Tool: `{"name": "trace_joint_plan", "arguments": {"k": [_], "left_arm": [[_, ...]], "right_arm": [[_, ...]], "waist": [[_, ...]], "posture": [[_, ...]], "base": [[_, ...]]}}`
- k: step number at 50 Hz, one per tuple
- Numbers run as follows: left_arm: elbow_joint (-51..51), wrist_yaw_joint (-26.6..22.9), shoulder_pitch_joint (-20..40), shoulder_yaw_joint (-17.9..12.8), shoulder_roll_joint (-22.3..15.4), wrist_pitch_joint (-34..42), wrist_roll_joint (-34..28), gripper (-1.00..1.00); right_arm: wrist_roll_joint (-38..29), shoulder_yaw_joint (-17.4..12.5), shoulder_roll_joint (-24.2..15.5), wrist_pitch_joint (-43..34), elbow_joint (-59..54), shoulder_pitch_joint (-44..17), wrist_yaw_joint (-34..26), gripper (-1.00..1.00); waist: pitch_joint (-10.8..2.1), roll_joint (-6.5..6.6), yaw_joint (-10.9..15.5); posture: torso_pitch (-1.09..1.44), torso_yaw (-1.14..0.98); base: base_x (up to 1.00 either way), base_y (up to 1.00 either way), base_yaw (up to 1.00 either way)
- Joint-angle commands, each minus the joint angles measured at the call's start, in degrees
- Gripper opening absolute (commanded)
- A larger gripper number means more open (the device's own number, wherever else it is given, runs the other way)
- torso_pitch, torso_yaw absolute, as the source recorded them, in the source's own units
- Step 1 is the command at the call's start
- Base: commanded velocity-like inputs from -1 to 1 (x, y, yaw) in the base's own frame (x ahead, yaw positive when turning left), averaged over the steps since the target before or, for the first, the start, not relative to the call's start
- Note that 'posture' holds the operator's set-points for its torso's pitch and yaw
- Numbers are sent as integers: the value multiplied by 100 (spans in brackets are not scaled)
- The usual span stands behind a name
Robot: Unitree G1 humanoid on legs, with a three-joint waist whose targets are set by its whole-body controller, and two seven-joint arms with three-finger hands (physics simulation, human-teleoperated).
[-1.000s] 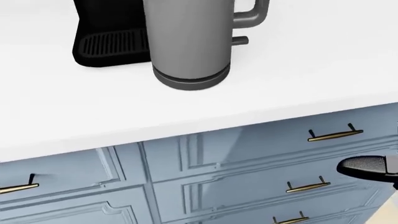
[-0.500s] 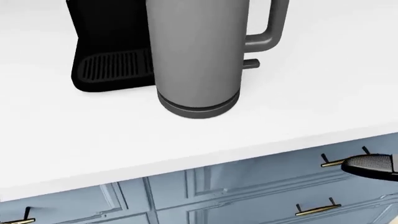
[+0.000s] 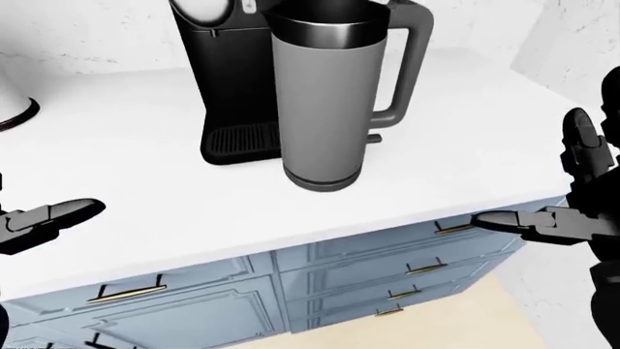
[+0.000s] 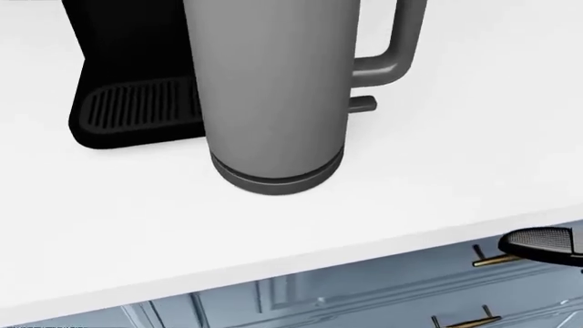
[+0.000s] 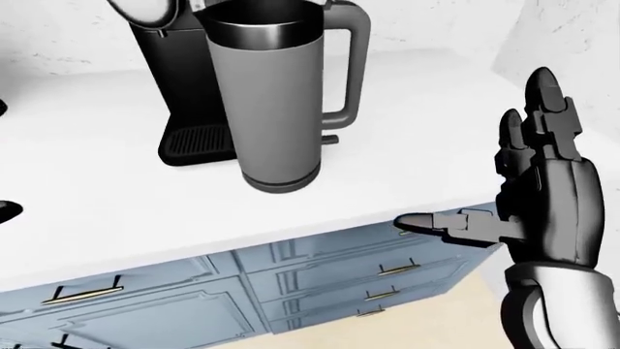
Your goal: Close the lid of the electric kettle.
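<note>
The grey electric kettle (image 3: 325,109) stands upright on the white counter (image 3: 145,182), its handle (image 3: 412,65) to the right. Its mouth (image 3: 325,20) is open. The head view shows only the kettle's lower body (image 4: 273,89). My left hand (image 3: 53,217) is open and empty at the left edge, low by the counter's edge. My right hand (image 5: 514,182) is open and empty to the right of the kettle, fingers up and thumb pointing left. Neither hand touches the kettle.
A black coffee machine (image 3: 227,87) stands right behind and to the left of the kettle. A white rounded object (image 3: 14,109) sits at the left edge. Blue drawers with brass handles (image 3: 412,267) lie under the counter. A white wall (image 3: 572,43) closes the right side.
The head camera has moved: the kettle and counter edge have shifted down in the picture and look larger. My right thumb tip stays at the right edge.
</note>
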State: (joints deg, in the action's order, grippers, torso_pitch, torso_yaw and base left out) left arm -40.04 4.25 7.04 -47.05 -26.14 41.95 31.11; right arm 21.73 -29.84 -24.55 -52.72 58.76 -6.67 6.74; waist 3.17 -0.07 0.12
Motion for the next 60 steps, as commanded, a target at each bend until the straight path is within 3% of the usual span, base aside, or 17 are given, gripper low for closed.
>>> {"name": "trace_joint_plan", "arguments": {"k": [1, 16, 22, 41, 60], "left_arm": [[-165, -9, 74, -41, -97, -187, -8, 100], [-205, 21, 81, -122, -165, -121, 2, 100], [-164, -35, 84, -85, -150, -171, -165, 100], [-219, -33, 119, -111, -145, -95, -132, 100], [-257, -10, 119, -171, -185, -36, -84, 100]], "right_arm": [[-8, -75, -84, 172, 124, -66, 45, 100], [82, -98, -144, 141, 124, -118, 109, 100], [70, -71, -139, 150, 124, -122, 115, 100], [66, -39, -121, 204, 124, -95, 134, 100], [-252, 41, 49, 207, 124, -153, -91, 100]], "waist": [[-90, 18, -4], [-29, 26, -6], [-112, 22, 9], [-822, 57, 5], [-1772, 92, 10]], "posture": [[0, 0], [0, 0], [-4, 0], [-23, 0], [-42, 0]], "base": [[0, 0, 0], [0, 0, 0], [0, 0, 0], [0, 0, 0], [0, 0, 0]]}}
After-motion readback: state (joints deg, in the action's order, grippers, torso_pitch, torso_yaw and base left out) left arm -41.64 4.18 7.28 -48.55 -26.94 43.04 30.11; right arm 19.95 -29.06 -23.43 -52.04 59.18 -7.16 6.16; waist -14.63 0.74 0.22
